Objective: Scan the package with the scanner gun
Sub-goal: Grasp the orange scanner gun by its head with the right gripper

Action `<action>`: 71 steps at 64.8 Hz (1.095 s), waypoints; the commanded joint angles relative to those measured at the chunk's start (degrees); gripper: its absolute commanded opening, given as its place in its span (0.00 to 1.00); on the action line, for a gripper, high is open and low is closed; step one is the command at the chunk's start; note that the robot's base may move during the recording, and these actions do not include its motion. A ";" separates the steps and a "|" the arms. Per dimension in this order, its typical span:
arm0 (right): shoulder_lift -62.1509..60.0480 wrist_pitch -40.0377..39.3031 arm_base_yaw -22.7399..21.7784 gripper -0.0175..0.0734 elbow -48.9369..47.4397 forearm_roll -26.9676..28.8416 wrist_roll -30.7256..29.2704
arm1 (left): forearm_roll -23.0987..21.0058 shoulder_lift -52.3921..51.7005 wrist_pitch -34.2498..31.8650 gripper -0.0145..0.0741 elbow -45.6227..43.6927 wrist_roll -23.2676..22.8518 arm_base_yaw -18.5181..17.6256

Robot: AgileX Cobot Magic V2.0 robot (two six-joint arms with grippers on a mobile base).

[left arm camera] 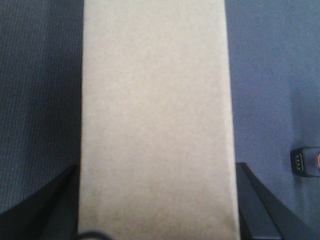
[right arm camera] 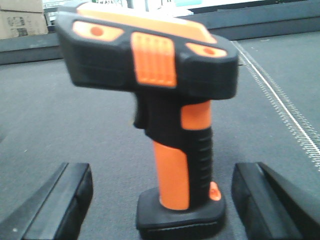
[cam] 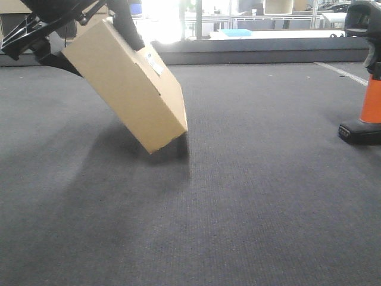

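Left tool (left arm camera: pixel 156 210) is clamped on the box (left arm camera: pixel 155 100), one finger (left arm camera: pixel 47 207) flat against each side. Front view: left arm (cam: pixel 41 21) enters from upper left, wrist pitched so the grip sits at a slant. Right tool (right arm camera: pixel 165 205) is spread wide, fingers (right arm camera: pixel 55 205) flanking the scanner (right arm camera: pixel 170 165) with a clear gap each side and no contact.

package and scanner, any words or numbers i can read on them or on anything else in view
Nothing can be read in any view.
package: its white label carries print that is too small to read.
scanner: no text shows on it.
boxes far behind the scanner: dark print, too blurred to read.
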 commanded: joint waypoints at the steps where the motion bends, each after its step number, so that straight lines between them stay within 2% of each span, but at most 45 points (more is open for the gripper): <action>1: 0.14 -0.95 -0.24 0.71 -0.17 1.93 0.09 | 0.25 -0.42 -2.00 0.15 -0.22 0.11 -0.33; 11: 2.85 -3.95 -0.24 0.71 -0.42 2.43 0.09 | 0.36 -0.42 -2.00 0.15 -0.22 0.11 -0.33; 18: 6.75 -5.24 -0.24 0.71 -1.48 0.54 0.09 | 0.36 -0.42 -2.00 0.15 -0.22 0.11 -0.33; 26: 11.05 -12.63 -0.24 0.71 -2.41 -1.06 0.09 | 0.36 -0.42 -2.00 0.15 -0.22 0.11 -0.33; 36: 15.22 -12.63 -0.24 0.71 -4.37 -0.90 3.07 | 0.36 -0.42 -2.00 0.15 -0.22 0.11 -0.33; 71: 16.48 -11.90 -0.24 0.71 -10.94 -1.46 3.96 | 0.46 -0.42 -2.00 0.15 -0.22 0.11 -0.33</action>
